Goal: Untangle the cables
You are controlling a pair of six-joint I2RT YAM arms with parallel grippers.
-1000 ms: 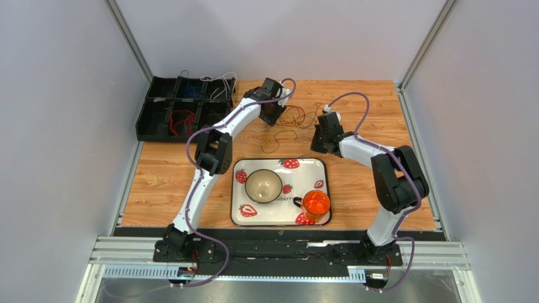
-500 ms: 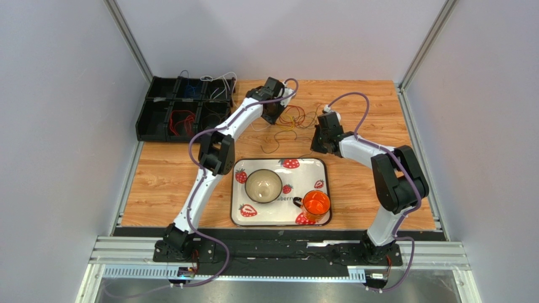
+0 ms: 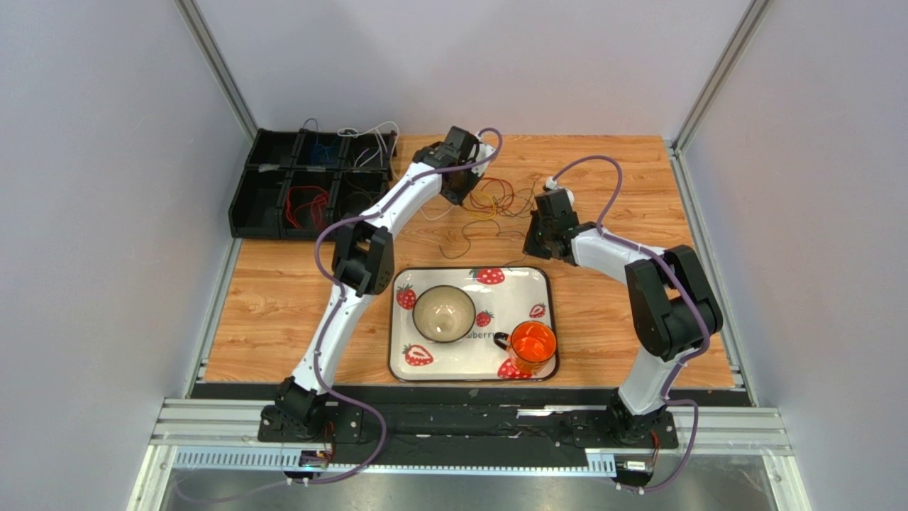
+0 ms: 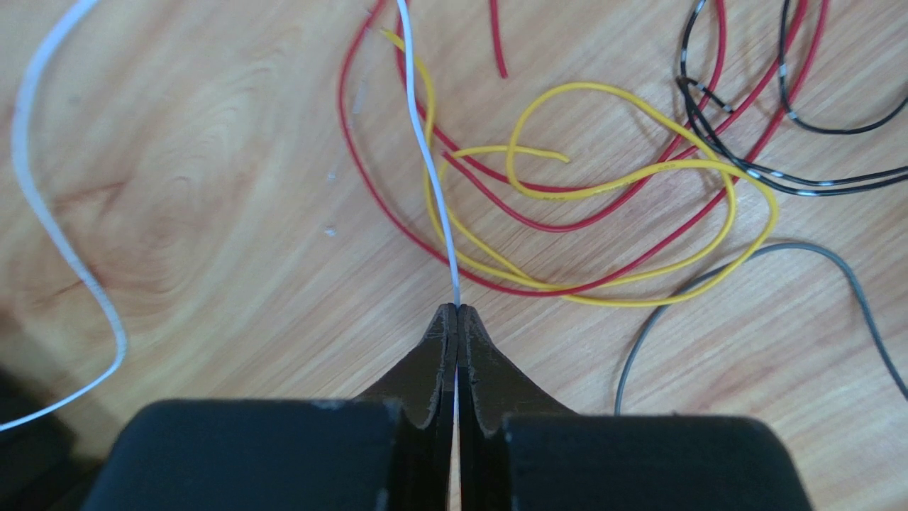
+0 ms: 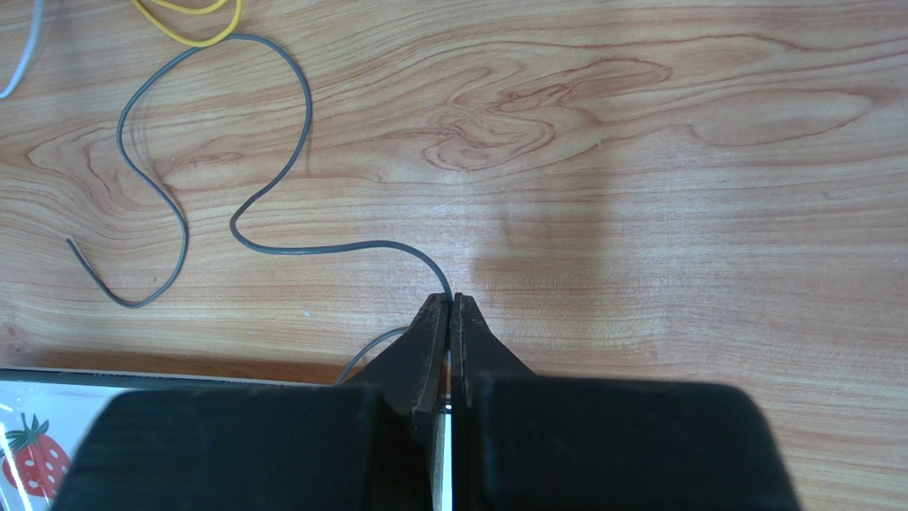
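Observation:
The cables point(image 3: 492, 199) lie in a loose tangle on the wooden table at the back centre. In the left wrist view, red loops point(image 4: 597, 213) and yellow loops point(image 4: 639, 176) cross each other, with black cables point(image 4: 789, 176) at the right. My left gripper point(image 4: 456, 311) is shut on a thin white cable point(image 4: 426, 138) that runs straight up out of its tips. My right gripper point(image 5: 449, 299) is shut on a grey cable point(image 5: 266, 192), which winds away to the left over bare wood. In the top view, the left gripper point(image 3: 466, 195) sits at the tangle's left edge and the right gripper point(image 3: 536, 243) at its right.
A strawberry-print tray point(image 3: 533, 285) near the front holds a bowl point(image 3: 444, 313) and an orange cup point(image 3: 532, 345). A black divided bin point(image 3: 266, 197) with several cables in it stands at the back left. Another white cable point(image 4: 53, 213) curves at the left.
My left gripper has closed from open onto the white cable, and its wrist has shifted slightly toward the back. The right arm has not moved.

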